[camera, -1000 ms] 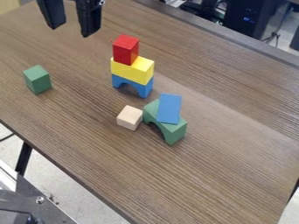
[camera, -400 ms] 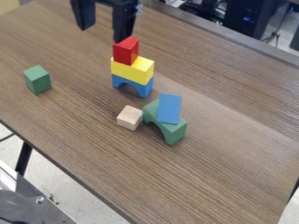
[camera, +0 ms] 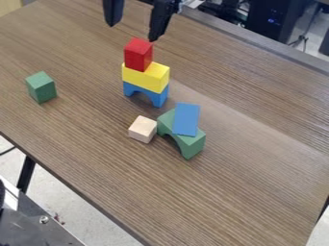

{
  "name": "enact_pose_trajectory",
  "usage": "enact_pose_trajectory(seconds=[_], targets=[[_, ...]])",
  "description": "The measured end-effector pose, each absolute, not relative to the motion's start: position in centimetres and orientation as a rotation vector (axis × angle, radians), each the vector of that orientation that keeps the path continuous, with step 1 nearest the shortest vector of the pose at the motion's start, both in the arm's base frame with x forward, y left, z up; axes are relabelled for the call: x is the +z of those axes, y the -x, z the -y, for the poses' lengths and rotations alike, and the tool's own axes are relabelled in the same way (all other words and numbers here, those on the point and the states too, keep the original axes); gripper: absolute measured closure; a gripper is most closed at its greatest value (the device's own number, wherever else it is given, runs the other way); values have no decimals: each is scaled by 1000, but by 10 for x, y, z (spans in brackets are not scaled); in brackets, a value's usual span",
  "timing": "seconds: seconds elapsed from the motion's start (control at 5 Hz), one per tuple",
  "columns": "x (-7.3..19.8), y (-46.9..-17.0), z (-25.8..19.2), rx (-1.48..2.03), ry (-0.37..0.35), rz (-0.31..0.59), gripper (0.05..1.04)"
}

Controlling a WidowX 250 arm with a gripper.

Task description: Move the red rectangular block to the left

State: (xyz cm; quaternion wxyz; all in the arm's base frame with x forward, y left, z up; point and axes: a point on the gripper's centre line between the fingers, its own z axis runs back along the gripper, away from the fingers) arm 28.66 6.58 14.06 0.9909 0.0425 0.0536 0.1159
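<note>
The gripper [camera: 132, 31] hangs at the top edge of the camera view, open, its two black fingers spread apart with nothing between them. Just below it in the picture, the red rectangular block [camera: 138, 55] stands upright on the left part of a yellow block [camera: 146, 77]. That yellow block rests on a blue arch [camera: 146, 92], which sits on the wooden table [camera: 244, 192]. No contact between gripper and red block can be made out.
A green cube [camera: 41, 87] lies at the left. Near the middle, a natural wood cube [camera: 143, 129] sits beside a green arch [camera: 187, 142] with a blue block [camera: 186, 119] on top. The table's near edge runs diagonally across the lower left.
The gripper has moved to the right along the top of the view, from left of the stack to above it, staying open. The blocks have not moved.
</note>
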Motion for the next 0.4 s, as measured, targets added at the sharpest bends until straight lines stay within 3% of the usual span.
enact_pose_trajectory(seconds=[0.4], targets=[[129,-296,-66,276,-46,-148,83]])
